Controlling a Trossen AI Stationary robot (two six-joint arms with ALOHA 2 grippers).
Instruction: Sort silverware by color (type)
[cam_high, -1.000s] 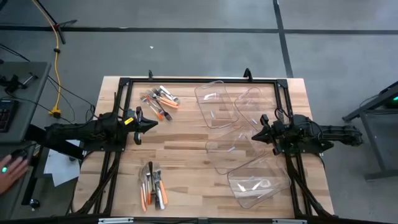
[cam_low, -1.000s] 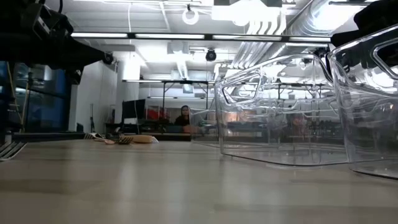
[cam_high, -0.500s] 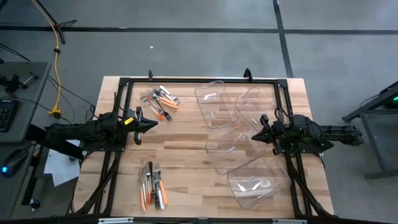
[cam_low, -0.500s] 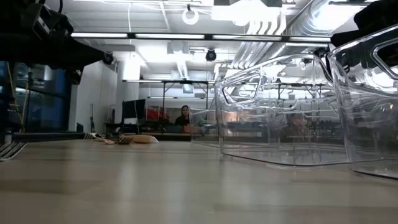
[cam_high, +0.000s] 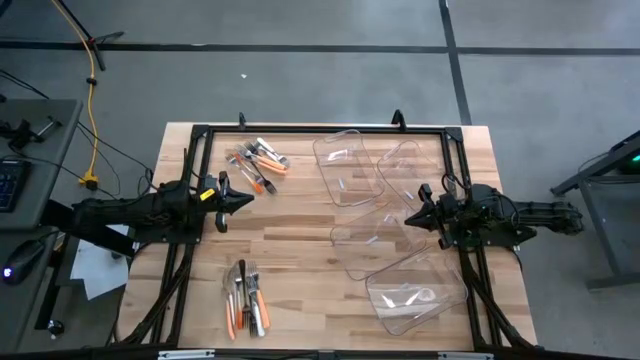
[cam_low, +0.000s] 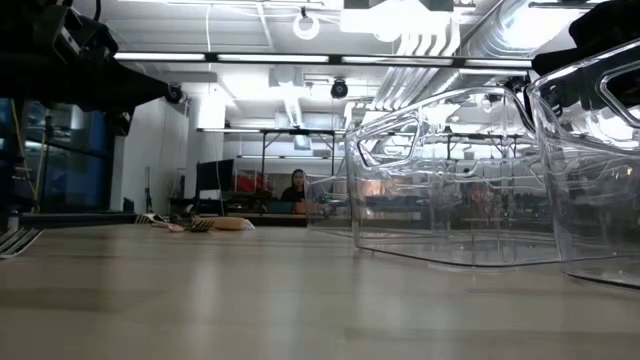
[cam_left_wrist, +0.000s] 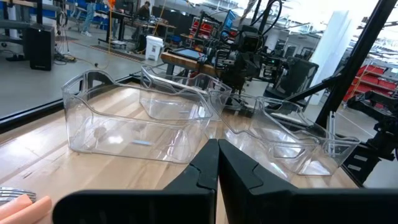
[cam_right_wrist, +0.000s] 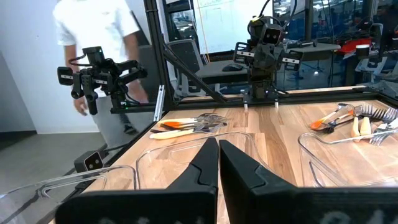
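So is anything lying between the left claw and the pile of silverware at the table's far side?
Nothing visible. The left claw, shut and empty, hangs over bare wood, with open table between it and the far silverware pile. The clear bins sit off toward the right arm's side.

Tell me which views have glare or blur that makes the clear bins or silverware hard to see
Low view: ceiling lights reflect in the clear bins, and the far silverware is a small soft blur. High view: even light, but the bins show only by faint edges and highlights. Left wrist view: bright background, bins readable. Right wrist view: the nearest bin rim is blurred.
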